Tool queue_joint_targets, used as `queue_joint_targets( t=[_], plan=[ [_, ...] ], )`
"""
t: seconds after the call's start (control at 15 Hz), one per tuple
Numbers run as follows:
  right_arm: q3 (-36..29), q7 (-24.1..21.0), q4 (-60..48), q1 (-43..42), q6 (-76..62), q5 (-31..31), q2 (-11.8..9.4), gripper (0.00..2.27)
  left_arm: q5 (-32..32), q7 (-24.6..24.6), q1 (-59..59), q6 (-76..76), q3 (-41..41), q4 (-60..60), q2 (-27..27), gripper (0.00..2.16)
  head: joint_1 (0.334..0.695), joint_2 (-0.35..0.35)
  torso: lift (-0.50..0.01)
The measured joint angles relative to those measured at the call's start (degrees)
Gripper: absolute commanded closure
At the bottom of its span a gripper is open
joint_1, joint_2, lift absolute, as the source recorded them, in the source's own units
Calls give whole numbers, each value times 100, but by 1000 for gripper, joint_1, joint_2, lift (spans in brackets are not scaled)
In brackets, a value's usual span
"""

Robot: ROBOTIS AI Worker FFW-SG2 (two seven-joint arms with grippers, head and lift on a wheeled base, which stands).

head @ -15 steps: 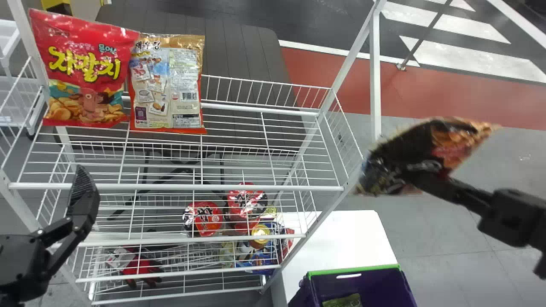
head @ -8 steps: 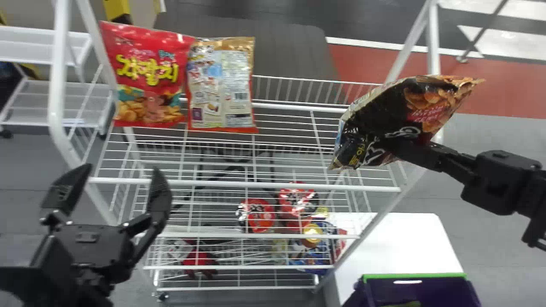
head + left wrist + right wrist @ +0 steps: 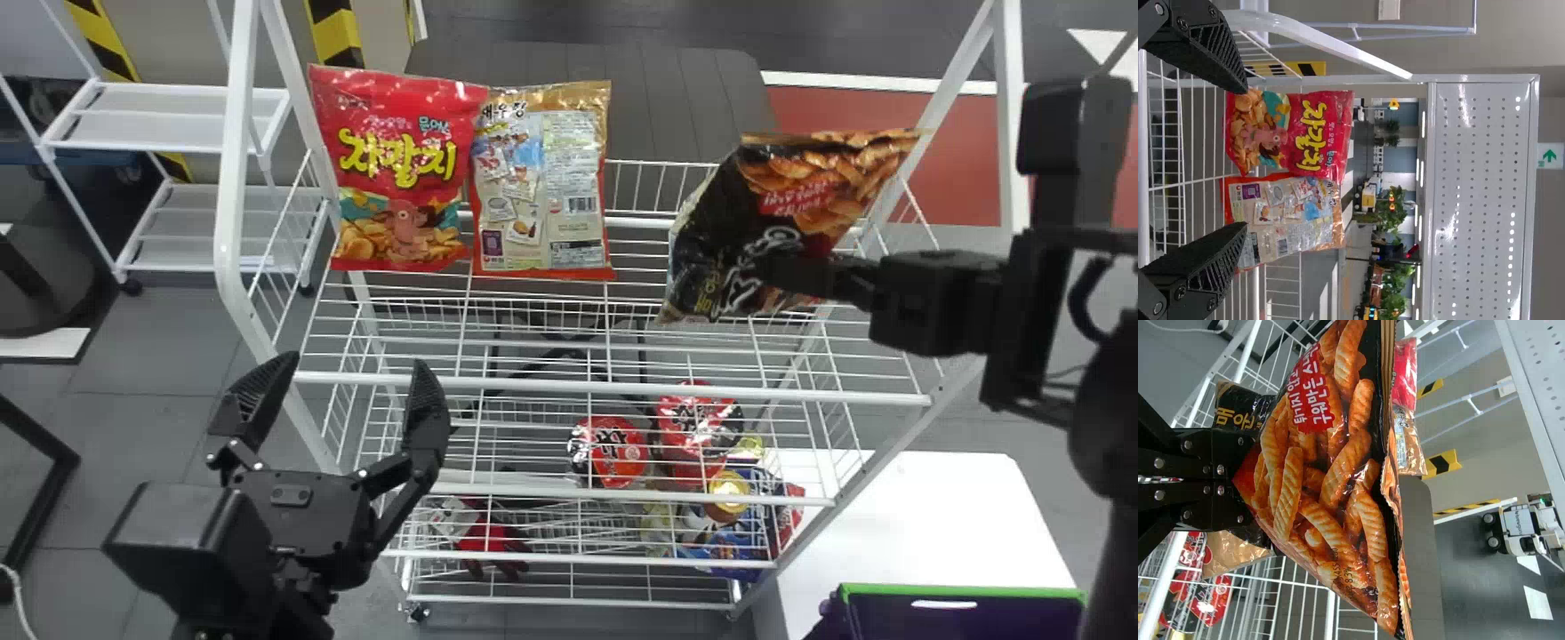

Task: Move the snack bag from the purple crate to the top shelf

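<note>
Black snack bag (image 3: 800,209) slanted by top shelf (image 3: 613,388), pinched in right gripper (image 3: 1246,479); drooping corner risked snagging wire. Left gripper (image 3: 357,363) spread.

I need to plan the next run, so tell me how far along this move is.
Done: the black snack bag is clear of the purple crate. In hand: the right gripper holds it near the right end of the top shelf. Left: setting it down and letting go, likely beside the beige bag.
</note>
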Motion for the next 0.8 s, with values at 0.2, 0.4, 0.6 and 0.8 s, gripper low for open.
queue_joint_targets(
  t=[0.2, 0.4, 0.6, 0.8],
  plan=[
    [226, -260, 819, -769, 0, 293, 0, 1615, -74, 39, 52, 32, -33, -44, 16, 107, 695, -28, 0],
    [353, -513, 1862, -1374, 0, 462, 0, 1615, -101, 45, 117, 2, -14, -46, 40, 107, 695, -38, 0],
    [318, -692, 2663, -1752, 0, 419, 0, 1615, -102, 36, 135, -34, 16, -30, 43, 107, 695, -42, 0],
    [322, -1059, 3116, -1897, 0, 232, 0, 1615, -102, 25, 108, -47, 18, 9, 43, 107, 695, -49, 0]
  ],
)
